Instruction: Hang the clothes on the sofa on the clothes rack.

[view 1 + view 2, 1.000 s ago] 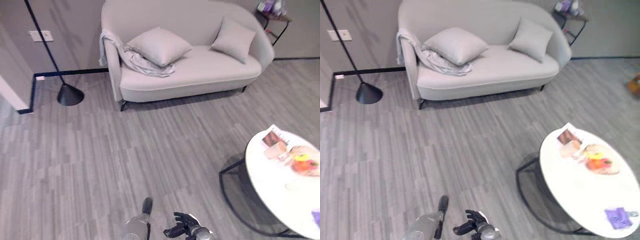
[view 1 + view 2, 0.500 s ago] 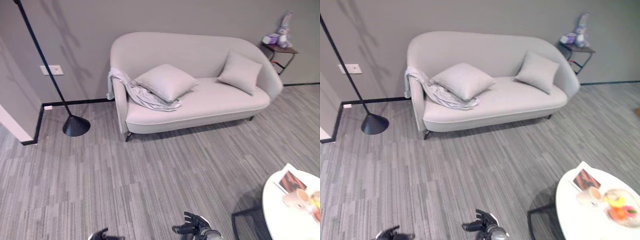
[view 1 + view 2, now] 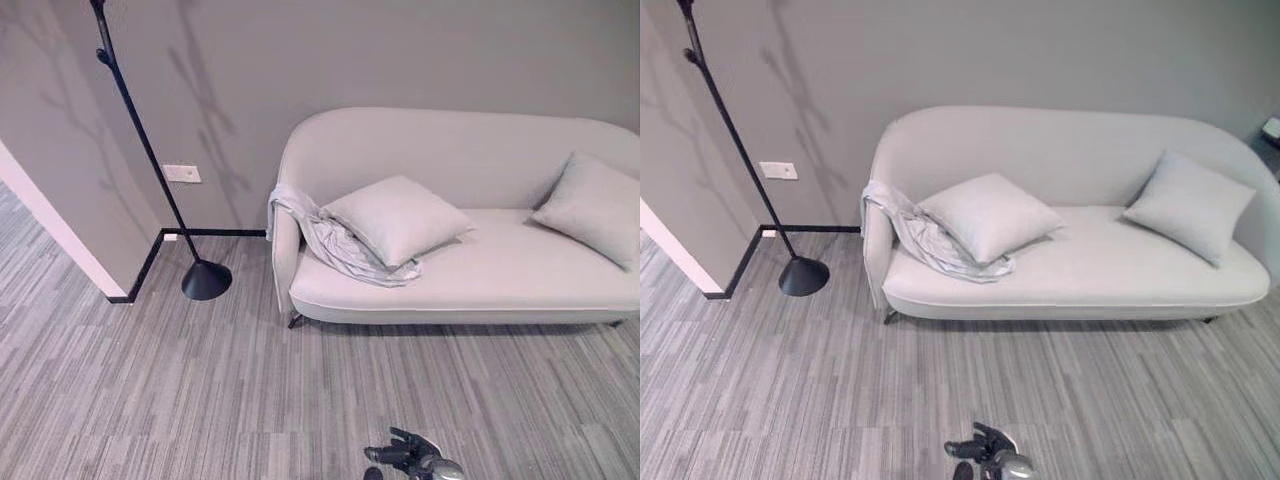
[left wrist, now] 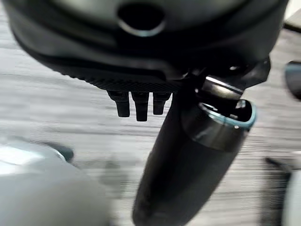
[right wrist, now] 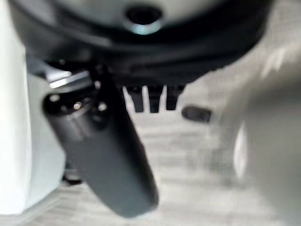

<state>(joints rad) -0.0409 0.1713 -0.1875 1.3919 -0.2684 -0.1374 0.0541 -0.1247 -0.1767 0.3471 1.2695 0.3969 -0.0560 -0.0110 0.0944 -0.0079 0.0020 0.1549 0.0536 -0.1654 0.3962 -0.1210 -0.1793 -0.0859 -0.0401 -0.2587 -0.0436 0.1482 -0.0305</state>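
a pale sofa (image 3: 470,280) stands against the grey wall. two cushions lie on its seat: a square cushion (image 3: 396,218) near its left arm and a second cushion (image 3: 597,205) toward its far end. the clothes (image 3: 335,243), a crumpled light-grey garment, hang over the sofa's left arm and trail onto the seat, partly tucked under the square cushion. beside that arm stands a black clothes rack (image 3: 205,279), its pole leaning up the wall. bare striped flooring lies in front of the sofa. the right hand (image 3: 408,456) hovers low, well apart from the clothes, fingers relaxed and spread, holding nothing. the left hand (image 4: 141,101) shows straight fingers over the floor, grasping nothing.
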